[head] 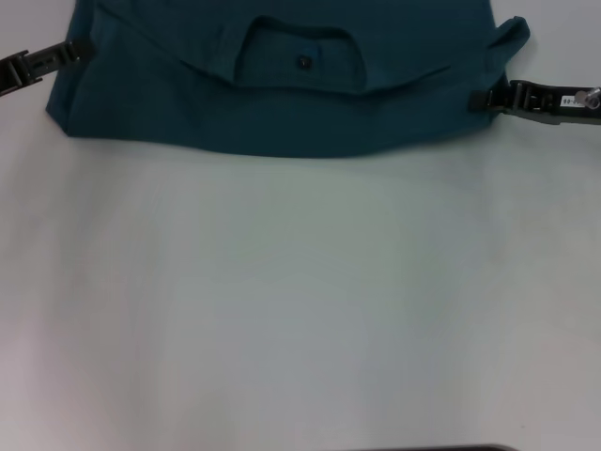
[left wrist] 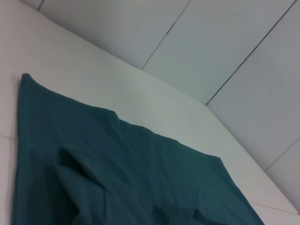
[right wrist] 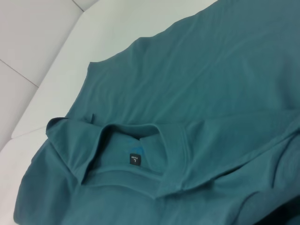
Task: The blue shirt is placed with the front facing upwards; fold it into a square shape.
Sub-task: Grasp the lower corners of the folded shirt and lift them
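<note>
The blue shirt [head: 282, 117] lies folded across the far end of the white table, its round collar [head: 300, 42] and small dark label [head: 303, 62] facing up. My left gripper [head: 83, 47] reaches in from the left and sits open at the shirt's left edge. At the right edge my right gripper [head: 475, 98] is closing on the cloth, just below a raised bunch of fabric [head: 512, 33]. The right wrist view shows the collar [right wrist: 136, 136] and label [right wrist: 134, 158] close up. Rumpled shirt cloth [left wrist: 117, 164] fills the lower part of the left wrist view. Neither wrist view shows fingers.
The white table [head: 300, 301] stretches bare from the shirt's near edge towards me. A dark strip [head: 451, 448] shows at the very front. White tiled floor [left wrist: 225, 47] lies beyond the table's far edge.
</note>
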`<state>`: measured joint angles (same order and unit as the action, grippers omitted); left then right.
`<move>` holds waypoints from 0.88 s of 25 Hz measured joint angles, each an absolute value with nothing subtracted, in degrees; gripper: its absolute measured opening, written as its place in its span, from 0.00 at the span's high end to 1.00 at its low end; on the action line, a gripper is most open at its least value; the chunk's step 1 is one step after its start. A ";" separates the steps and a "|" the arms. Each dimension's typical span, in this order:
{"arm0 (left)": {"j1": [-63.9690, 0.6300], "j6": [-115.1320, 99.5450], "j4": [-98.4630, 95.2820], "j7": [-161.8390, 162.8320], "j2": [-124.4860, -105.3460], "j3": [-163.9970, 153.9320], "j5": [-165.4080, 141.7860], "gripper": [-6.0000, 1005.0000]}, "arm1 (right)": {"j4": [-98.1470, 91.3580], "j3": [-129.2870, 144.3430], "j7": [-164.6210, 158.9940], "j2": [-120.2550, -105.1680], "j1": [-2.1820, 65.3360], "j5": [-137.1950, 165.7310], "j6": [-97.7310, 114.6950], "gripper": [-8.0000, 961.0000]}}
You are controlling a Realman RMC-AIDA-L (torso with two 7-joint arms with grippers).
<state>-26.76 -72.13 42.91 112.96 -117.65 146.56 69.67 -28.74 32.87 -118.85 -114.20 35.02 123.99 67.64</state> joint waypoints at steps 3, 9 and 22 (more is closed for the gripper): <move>-26.38 -71.95 42.75 112.58 -117.72 146.80 69.65 0.10 | -28.74 33.02 -118.88 -113.98 34.96 124.01 67.67 0.86; -25.61 -69.34 41.21 111.81 -117.84 146.62 69.49 0.10 | -28.74 33.14 -118.95 -113.73 34.91 124.00 67.75 0.95; -27.70 -56.67 36.01 105.48 -118.69 143.34 67.91 0.10 | -28.74 33.40 -119.34 -113.72 35.39 124.10 68.05 0.95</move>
